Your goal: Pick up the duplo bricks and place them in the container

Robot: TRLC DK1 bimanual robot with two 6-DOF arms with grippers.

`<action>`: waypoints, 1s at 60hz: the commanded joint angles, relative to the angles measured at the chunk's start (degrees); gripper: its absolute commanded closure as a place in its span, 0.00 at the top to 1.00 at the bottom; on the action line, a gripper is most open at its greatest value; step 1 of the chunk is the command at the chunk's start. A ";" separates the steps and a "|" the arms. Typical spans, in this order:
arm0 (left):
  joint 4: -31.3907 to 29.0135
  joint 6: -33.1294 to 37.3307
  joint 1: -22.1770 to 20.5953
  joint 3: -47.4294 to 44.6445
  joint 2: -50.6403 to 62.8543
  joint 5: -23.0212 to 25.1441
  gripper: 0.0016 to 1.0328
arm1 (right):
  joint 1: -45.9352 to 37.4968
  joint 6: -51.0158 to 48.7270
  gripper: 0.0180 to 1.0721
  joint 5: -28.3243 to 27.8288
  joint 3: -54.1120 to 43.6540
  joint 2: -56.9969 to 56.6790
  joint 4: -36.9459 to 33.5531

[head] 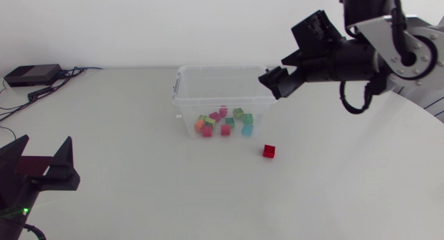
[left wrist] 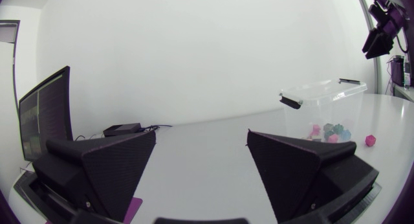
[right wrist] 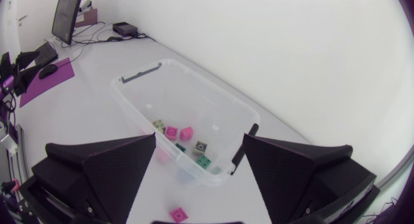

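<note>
Most bricks (head: pixel 223 122) lie in the container (head: pixel 222 67), one red brick (head: pixel 269 151) sits on the table (head: pixel 139 188) near it, and my left jaws and right jaws are both released, holding nothing.

Bright diffuse light; shadows faint, soft (almost none); mild glare throughout

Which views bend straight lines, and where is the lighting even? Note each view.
Head view: container rim runs straight, lighting even, shadows faint. Left wrist view: fisheye curves the table edge; corners dark. Right wrist view: the container's rim bows slightly; corners dark.
</note>
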 commanded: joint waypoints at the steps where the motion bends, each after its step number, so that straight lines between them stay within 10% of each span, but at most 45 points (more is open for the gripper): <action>1: 0.39 -1.69 0.54 -1.40 -0.82 -0.16 0.95 | -1.31 -2.80 0.94 -0.98 -4.91 -2.55 -2.52; 23: 2.68 -5.11 0.45 -3.07 -1.09 -0.16 0.95 | -3.51 -14.75 0.94 -5.47 -20.03 -3.35 -4.90; 60: 1.09 -8.37 -3.24 -3.07 -1.17 -0.16 0.96 | -9.39 -26.88 0.94 -10.83 -6.84 28.91 -1.73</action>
